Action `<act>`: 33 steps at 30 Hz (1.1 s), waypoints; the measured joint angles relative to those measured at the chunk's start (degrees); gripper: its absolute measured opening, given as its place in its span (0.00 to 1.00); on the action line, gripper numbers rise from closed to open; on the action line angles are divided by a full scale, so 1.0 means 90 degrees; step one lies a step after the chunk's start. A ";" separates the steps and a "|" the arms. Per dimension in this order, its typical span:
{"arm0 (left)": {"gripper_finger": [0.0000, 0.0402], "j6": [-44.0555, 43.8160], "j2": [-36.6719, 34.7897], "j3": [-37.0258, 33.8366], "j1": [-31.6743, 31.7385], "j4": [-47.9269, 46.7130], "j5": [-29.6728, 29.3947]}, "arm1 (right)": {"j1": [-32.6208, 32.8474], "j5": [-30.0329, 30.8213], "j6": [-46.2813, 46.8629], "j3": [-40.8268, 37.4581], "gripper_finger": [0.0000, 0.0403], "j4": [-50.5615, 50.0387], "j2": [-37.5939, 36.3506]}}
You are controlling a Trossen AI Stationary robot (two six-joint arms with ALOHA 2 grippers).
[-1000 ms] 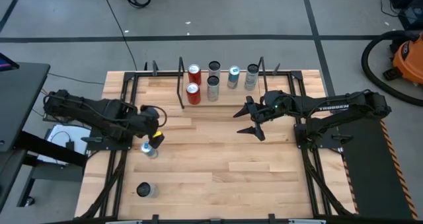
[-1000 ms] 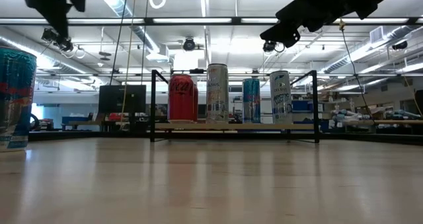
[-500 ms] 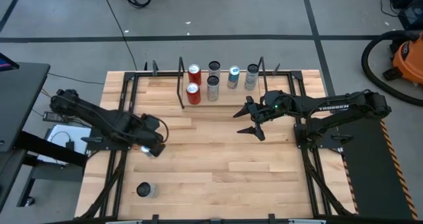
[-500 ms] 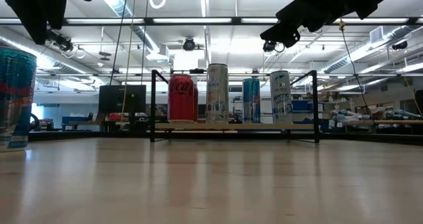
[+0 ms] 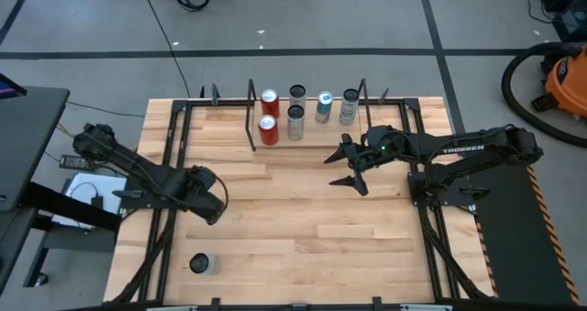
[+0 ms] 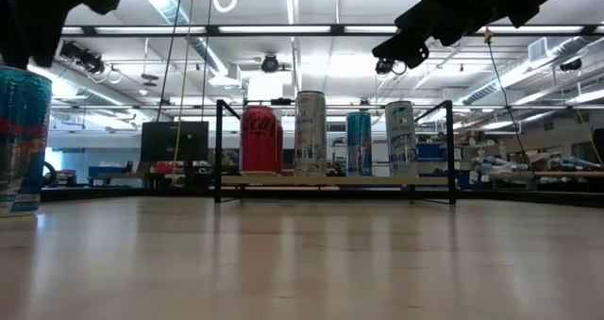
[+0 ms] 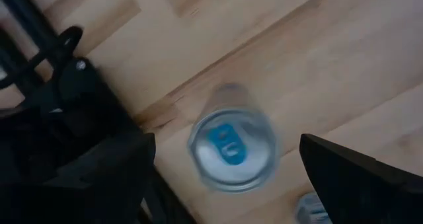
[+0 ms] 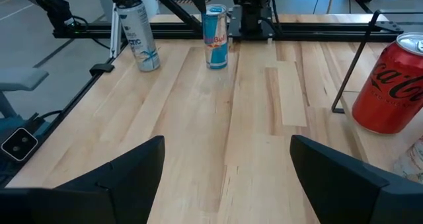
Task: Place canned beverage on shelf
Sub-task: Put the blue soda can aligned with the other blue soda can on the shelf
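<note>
A blue-and-silver can (image 7: 231,148) stands upright on the table at the left; it also shows in the low view (image 6: 24,141) and the right wrist view (image 8: 216,27). My left gripper (image 7: 226,139) is open above it, pointing down, one finger on either side of the can's top, apart from it. In the high view my left gripper (image 5: 209,204) hides the can. My right gripper (image 5: 351,169) is open and empty in the air in front of the shelf (image 6: 335,180). The shelf (image 5: 251,118) stands at the table's far edge and holds several upright cans.
A second can (image 5: 202,263) stands near the table's near left corner, also in the right wrist view (image 8: 139,36). A red can (image 8: 390,85) stands at the shelf's left front. Black tube rails run along the table's left and right sides.
My left gripper has moved toward the table's near edge and down, and now stands over the blue-and-silver can, hiding it in the high view. The can has stayed in place. My right arm has kept still.
</note>
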 joint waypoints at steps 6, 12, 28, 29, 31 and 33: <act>0.94 -0.0164 0.0003 -0.0434 -0.0122 0.0461 0.0158 | 0.0000 -0.0008 -0.0002 0.0000 0.83 0.0005 0.0000; 0.94 -0.0144 0.0002 -0.0666 -0.0105 0.0894 0.0301 | 0.0000 -0.0008 -0.0157 0.0000 0.83 0.0096 0.0000; 0.91 -0.0028 0.0002 -0.1191 -0.0100 0.1647 0.0482 | 0.0000 -0.0005 -0.0168 0.0000 0.83 0.0113 0.0000; 0.89 -0.0017 0.0002 -0.1191 -0.0100 0.1654 0.0481 | 0.0000 -0.0005 -0.0168 0.0000 0.83 0.0123 0.0000; 0.86 0.0045 0.0002 -0.1191 -0.0100 0.1688 0.0479 | 0.0000 -0.0005 -0.0168 0.0000 0.83 0.0145 0.0000; 0.81 0.0086 0.0002 -0.1191 -0.0100 0.1704 0.0480 | 0.0000 -0.0005 -0.0168 0.0000 0.83 0.0143 0.0000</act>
